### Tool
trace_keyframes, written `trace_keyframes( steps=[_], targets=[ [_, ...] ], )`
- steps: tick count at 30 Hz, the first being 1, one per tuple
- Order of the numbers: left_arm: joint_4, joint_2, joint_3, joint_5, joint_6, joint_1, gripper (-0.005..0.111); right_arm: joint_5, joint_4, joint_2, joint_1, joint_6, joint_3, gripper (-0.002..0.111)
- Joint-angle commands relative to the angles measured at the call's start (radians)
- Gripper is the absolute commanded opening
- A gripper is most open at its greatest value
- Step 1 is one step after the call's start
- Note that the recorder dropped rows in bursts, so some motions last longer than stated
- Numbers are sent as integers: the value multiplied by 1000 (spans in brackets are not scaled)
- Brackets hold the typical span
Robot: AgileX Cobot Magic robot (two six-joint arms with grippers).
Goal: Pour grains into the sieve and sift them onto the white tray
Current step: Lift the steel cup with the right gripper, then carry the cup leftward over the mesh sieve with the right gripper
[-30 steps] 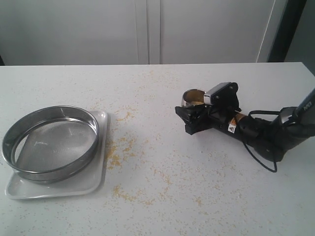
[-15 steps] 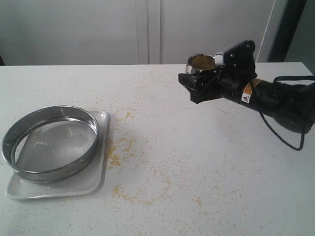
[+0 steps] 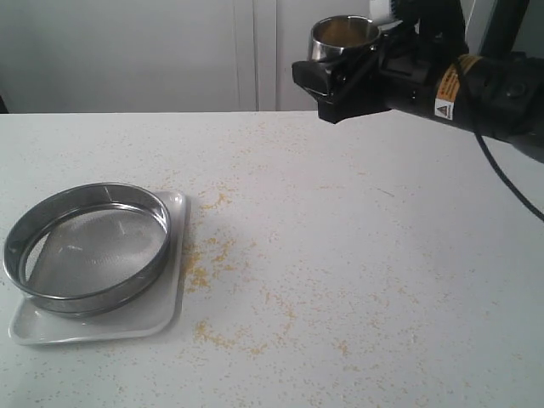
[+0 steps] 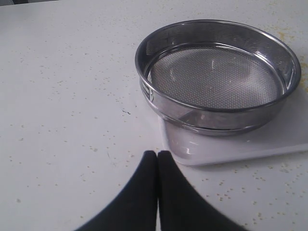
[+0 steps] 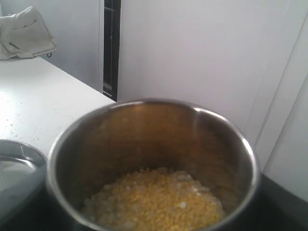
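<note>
Golden-yellow grains (image 5: 159, 199) are sitting in the small steel cup (image 3: 342, 36) we are clamping with our right pincer (image 3: 336, 68), left pincer (image 4: 157, 161) together; the round steel mesh sieve (image 3: 89, 255) atop the glossy white tray (image 3: 166, 310) is lying bare.

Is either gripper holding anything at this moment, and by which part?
The right gripper holds the steel cup of grains, jaws clasping its side wall below the rim. The left gripper is shut with nothing in it.

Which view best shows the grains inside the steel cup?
The right wrist view: it looks straight into the cup, with the grains heaped at its bottom. The exterior view shows only a golden glimpse below the rim. The left wrist view shows no cup at all.
</note>
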Motion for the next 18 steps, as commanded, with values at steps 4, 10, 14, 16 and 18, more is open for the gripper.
trace_keyframes(
  steps=[4,10,14,16,18],
  targets=[
    [0,-4,4,0,0,5,0,106,4,-16,106,9,1,0],
    [0,-4,4,0,0,5,0,234,4,-16,188,9,-40,0],
    [0,-4,4,0,0,5,0,314,4,-16,239,9,-73,0],
    [0,-4,4,0,0,5,0,338,4,-16,260,9,-90,0],
    [0,-4,4,0,0,5,0,350,4,-14,278,9,-104,0]
  ],
)
